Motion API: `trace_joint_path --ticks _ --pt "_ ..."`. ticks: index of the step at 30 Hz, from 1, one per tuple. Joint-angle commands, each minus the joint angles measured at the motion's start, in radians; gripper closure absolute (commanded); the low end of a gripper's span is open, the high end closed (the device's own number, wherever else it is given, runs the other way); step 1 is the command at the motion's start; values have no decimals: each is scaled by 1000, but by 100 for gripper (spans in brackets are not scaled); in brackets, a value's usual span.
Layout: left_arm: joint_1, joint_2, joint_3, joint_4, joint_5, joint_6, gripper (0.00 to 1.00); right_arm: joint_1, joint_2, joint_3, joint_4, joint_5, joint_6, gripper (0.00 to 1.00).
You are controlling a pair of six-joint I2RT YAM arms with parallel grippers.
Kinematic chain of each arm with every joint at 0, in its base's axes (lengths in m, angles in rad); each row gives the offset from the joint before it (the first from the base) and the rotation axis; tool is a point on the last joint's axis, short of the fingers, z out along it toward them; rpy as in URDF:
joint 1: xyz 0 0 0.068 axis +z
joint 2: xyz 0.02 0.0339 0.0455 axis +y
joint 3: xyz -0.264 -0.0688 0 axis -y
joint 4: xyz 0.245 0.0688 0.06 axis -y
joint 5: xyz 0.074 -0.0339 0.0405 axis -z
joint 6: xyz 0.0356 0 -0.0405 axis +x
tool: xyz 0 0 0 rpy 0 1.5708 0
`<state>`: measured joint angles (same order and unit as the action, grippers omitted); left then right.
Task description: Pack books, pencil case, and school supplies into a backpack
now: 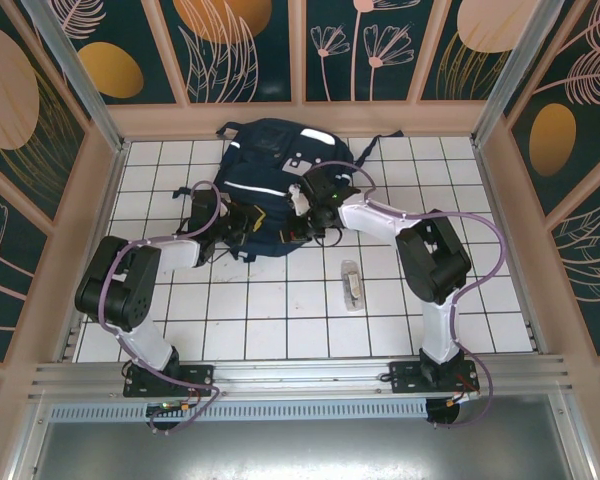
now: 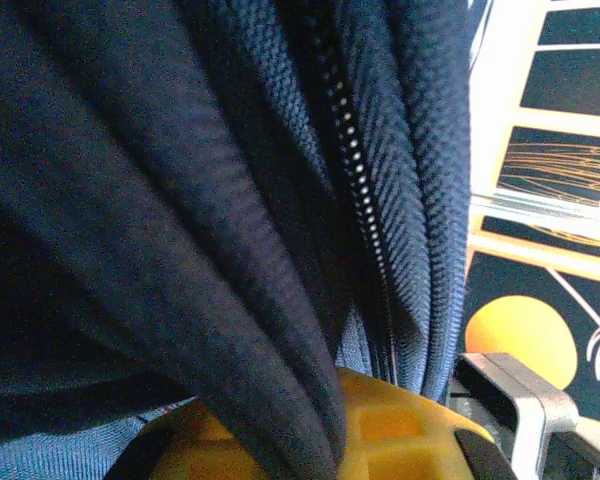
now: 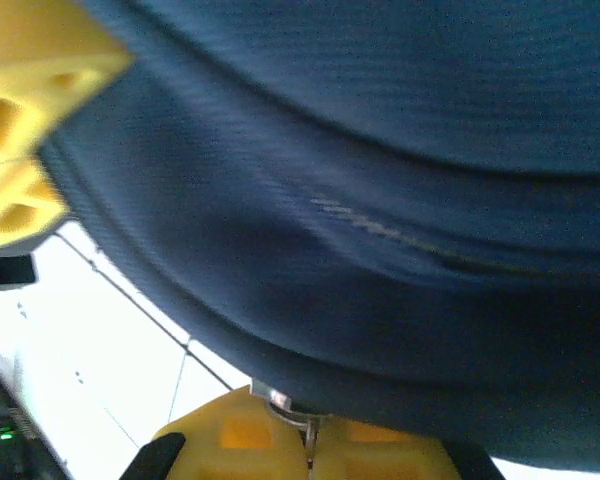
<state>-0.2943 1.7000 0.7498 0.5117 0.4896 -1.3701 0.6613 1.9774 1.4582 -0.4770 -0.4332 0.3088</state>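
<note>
Checking in from the remote station. The backpack (image 1: pixel 265 175) is lying on the far middle of the white tiled desk (image 1: pixel 280 320), and both arms are reaching into its near side, the left one at the near-left corner and the right one at the right edge.

The left fingers (image 2: pixel 380 430) are clamped tight together, with a thick fold of the navy fabric draped down right over the yellow pads. It looks like they've pinched the bag itself, and the zipper (image 2: pixel 365 200) runs down the folds just above them.

The right fingers (image 3: pixel 270 440) are squeezed closed too, right at the bottom rim of the fabric, with a small metal bit (image 3: pixel 285 405) poking out where the pads meet. It's too blurry for me to say what that bit is.

The little clear packet (image 1: pixel 352 283) of supplies is sitting flat on the desk, near and to the right of the backpack, just left of the right arm's elbow and touching neither.
</note>
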Motion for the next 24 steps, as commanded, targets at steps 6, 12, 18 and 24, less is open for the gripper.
trace_joint_path --ticks 6,12,18,24 --pt "53 -99 -16 -68 -53 104 100 -108 -20 121 -331 339 -130 100" --pt "55 -135 8 -125 -18 140 100 -211 121 241 -264 443 -189 100" --pt "77 -201 6 -215 -32 191 100 -282 270 430 -299 564 -216 100" --pt "119 -250 -18 -265 -45 221 100 -319 262 439 -275 611 -211 100"
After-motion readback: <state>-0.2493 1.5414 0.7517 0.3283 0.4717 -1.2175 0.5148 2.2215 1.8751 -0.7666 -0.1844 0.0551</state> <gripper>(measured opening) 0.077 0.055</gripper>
